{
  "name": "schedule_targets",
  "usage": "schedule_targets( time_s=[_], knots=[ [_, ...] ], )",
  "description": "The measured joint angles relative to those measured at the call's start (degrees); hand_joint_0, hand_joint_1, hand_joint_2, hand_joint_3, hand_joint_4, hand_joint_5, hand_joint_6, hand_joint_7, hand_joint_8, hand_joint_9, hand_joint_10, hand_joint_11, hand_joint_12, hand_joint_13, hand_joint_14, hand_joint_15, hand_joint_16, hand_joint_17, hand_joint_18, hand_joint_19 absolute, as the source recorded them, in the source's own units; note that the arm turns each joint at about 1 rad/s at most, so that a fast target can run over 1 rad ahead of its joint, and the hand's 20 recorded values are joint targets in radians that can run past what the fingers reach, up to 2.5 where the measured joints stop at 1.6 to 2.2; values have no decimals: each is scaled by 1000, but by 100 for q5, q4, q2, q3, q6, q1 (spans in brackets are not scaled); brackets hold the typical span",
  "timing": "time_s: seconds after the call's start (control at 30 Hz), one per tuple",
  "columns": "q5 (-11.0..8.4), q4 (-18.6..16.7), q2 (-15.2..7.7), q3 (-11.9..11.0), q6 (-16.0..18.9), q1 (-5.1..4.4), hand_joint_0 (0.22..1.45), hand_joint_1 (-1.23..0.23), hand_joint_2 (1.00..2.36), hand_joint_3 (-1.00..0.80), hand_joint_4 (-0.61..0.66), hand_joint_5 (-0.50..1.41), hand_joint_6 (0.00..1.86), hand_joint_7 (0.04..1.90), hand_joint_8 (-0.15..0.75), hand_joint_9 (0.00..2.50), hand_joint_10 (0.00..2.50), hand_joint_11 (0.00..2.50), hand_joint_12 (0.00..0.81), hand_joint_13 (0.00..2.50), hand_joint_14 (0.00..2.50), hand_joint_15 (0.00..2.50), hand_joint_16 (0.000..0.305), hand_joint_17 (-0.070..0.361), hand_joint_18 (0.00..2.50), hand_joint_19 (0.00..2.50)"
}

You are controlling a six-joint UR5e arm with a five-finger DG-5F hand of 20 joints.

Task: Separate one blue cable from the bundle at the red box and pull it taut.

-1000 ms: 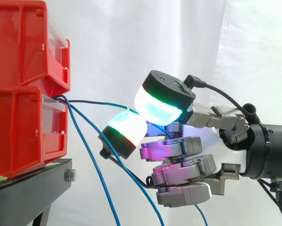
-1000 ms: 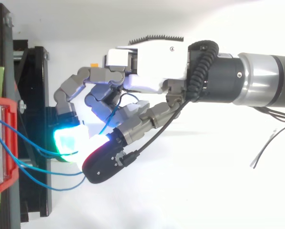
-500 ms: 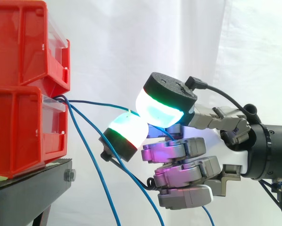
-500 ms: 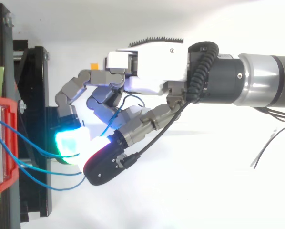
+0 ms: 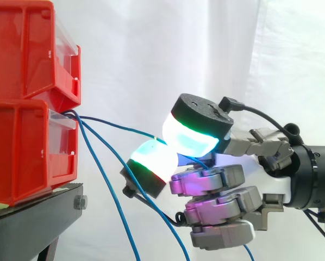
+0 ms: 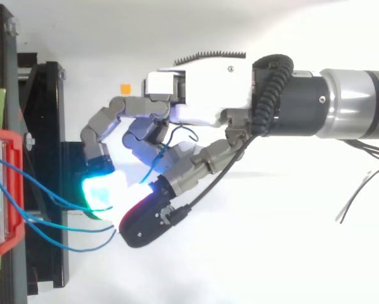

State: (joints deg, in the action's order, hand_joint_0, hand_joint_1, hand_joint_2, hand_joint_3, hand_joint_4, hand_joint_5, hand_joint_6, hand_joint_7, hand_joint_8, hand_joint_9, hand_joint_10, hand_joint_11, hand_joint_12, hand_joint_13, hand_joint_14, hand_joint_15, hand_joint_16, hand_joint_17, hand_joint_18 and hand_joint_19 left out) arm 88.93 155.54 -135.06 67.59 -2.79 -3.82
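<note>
Side view: we see the hand [image 5: 276, 185] pinching one blue cable [image 5: 114, 124] just right of stacked red bins [image 5: 21, 147]. Below, other blue cables [image 5: 111, 193] sag before its fingers.

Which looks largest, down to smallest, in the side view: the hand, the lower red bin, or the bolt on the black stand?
1. hand, though it may be nearer the camera.
2. lower red bin, cut off by the view's edge.
3. bolt, by far the smallest.
</note>
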Motion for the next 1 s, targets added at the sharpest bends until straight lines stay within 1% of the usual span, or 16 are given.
schedule_targets(
  time_s=[0.03,0.07,0.1,0.17,0.2,0.27,0.4,0.63,0.7,0.77,0.8,0.87,1.0],
  knots=[
    [73,97,30,0,-70,6,602,-869,1006,-34,-119,-25,885,1052,239,909,2500,1230,418,1155,1385,1178,63,142,1191,1516],
    [107,154,47,0,-116,9,601,-868,1006,-31,-116,-25,885,1049,238,911,2500,1205,418,1156,1386,1178,63,142,1192,1518],
    [169,288,83,0,-215,14,601,-868,1006,-31,-119,-25,885,1052,238,914,2500,1238,418,1158,1387,1165,63,141,1194,1516],
    [236,509,134,0,-368,21,601,-868,1007,-32,-116,-25,885,1049,237,916,2500,1215,415,1156,1383,1181,63,143,1195,1516],
    [263,638,160,0,-450,25,600,-868,1007,-30,-119,-25,885,1052,239,917,2500,1246,415,1157,1375,1183,63,142,1194,1519],
    [291,807,199,0,-551,29,601,-869,1006,-31,-116,-25,885,1050,239,919,2500,1222,419,1161,1370,1174,64,143,1194,1516],
    [309,990,256,1,-622,40,601,-868,1006,-30,-119,-25,885,1053,239,921,2500,1230,415,1163,1360,1182,64,144,1198,1517],
    [316,1106,373,91,-635,67,600,-867,1006,-26,-116,-24,885,1052,240,924,2500,1232,416,1165,1355,1187,64,143,1198,1512],
    [310,1108,419,185,-628,66,600,-867,1006,-27,-115,-24,884,1055,239,924,2500,1206,415,1163,1345,1201,64,144,1199,1509],
    [302,1099,473,304,-618,66,600,-868,1006,-26,-115,-24,884,1055,241,929,2500,1248,416,1164,1340,1203,64,143,1198,1511],
    [295,1088,498,357,-613,65,600,-868,1005,-26,-115,-24,884,1056,239,929,2500,1218,423,1167,1341,1193,64,143,1198,1511],
    [271,1041,556,483,-594,60,600,-868,1006,-27,-116,-24,885,1054,240,930,2500,1232,412,1166,1336,1195,64,145,1199,1511],
    [193,888,695,762,-541,42,601,-869,1005,-26,-116,-24,884,1056,234,932,2500,1235,422,1169,1334,1192,64,144,1199,1515]
  ],
)
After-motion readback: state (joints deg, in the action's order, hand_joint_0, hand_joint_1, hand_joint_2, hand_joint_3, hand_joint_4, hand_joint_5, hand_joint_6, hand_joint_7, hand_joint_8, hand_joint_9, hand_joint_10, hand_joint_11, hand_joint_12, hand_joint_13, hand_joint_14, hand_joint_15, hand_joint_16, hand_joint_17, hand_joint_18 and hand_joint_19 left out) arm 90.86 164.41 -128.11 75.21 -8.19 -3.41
